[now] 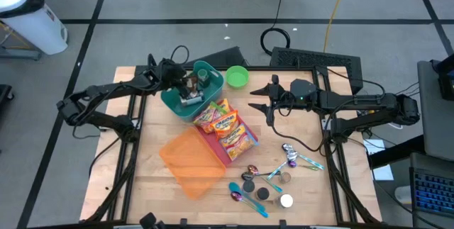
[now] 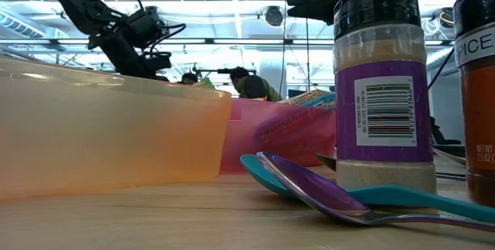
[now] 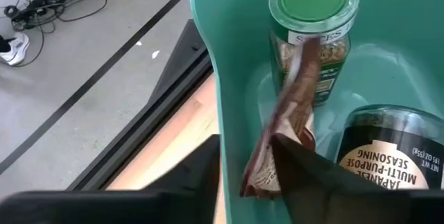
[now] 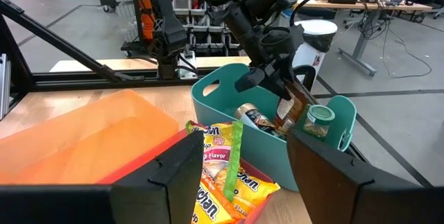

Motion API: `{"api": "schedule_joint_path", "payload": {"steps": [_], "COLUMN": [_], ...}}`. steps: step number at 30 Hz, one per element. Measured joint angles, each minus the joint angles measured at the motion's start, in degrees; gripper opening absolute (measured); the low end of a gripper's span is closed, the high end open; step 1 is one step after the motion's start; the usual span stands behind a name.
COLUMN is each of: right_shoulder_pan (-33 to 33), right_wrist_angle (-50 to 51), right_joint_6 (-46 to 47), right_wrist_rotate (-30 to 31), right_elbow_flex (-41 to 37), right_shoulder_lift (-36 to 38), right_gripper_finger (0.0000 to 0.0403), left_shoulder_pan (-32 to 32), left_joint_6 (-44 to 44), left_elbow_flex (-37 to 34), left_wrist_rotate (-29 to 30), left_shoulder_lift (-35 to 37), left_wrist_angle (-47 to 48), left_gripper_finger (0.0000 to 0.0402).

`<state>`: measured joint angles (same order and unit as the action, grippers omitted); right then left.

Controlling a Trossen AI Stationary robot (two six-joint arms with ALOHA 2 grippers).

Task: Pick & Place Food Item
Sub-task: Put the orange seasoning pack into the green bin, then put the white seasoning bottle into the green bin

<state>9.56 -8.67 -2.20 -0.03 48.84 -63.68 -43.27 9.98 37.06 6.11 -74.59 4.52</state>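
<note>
Room: grey floor (image 1: 213, 2) crossed by dark tape lines, cables trailing along the far side. A white cylinder (image 1: 32, 20) stands off the table's far left corner. The low view looks into a lab with ceiling lights; a person (image 2: 251, 83) in dark clothes leans over in the background.

Surface: light wooden table (image 1: 149, 193) on a black frame. A black keyboard (image 1: 316, 62) lies at the far right edge.

On the table, by size: orange bin (image 1: 191, 162) near the middle front, with a pink tray (image 1: 216, 144) against its right side holding yellow snack packets (image 1: 227, 126). Teal basket (image 1: 174, 101) at the far centre-left, holding a green-lidded spice jar (image 3: 316, 30) and a dark jar labelled Japanese multi-purpose seasoning (image 3: 392, 148). Small green bowl (image 1: 237, 77) just beside the basket on its right. Spoons (image 1: 245, 197) and small spice jars (image 1: 264, 185) are scattered near the front right; in the low view one purple-labelled jar (image 2: 383, 87) stands close to the camera.

Left gripper (image 1: 190, 91) sits over the basket interior. A brown food packet (image 3: 288, 123) hangs upright between its fingers, lower end inside the basket beside the green-lidded jar. Fingers appear parted; cannot tell whether they still pinch the packet.

Right gripper (image 1: 261, 96) hovers right of the basket, near the green bowl, fingers spread with nothing between them.
</note>
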Motion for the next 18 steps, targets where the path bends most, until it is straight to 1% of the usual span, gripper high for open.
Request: {"api": "schedule_joint_path", "payload": {"steps": [4,7,13,16,18], "right_shoulder_pan": [0.0,0.0,-0.5,-1.8,-3.7], "right_wrist_angle": [0.0,0.0,2.3,5.2,6.4], "right_joint_6": [0.0,0.0,0.0,-1.4,-2.0], "right_wrist_rotate": [0.0,0.0,-0.4,-4.7,-8.2], "right_elbow_flex": [0.0,0.0,0.0,0.0,0.0], "right_shoulder_lift": [0.0,0.0,0.4,2.5,4.1], "right_gripper_finger": [0.0202,0.0206,0.0208,0.0208,0.0209], "left_shoulder_pan": [0.0,0.0,0.3,0.8,1.4], "left_joint_6": [0.1,-0.1,-2.3,-5.0,-7.3], "left_elbow_flex": [0.0,0.0,0.0,0.0,0.0], "left_wrist_rotate": [0.1,0.4,0.4,0.3,0.2], "left_shoulder_lift": [1.5,4.0,11.4,15.3,18.0], "left_wrist_angle": [0.0,0.0,0.1,0.1,0.4], "left_gripper_finger": [0.0201,0.0232,0.0269,0.0279,0.0282]}}
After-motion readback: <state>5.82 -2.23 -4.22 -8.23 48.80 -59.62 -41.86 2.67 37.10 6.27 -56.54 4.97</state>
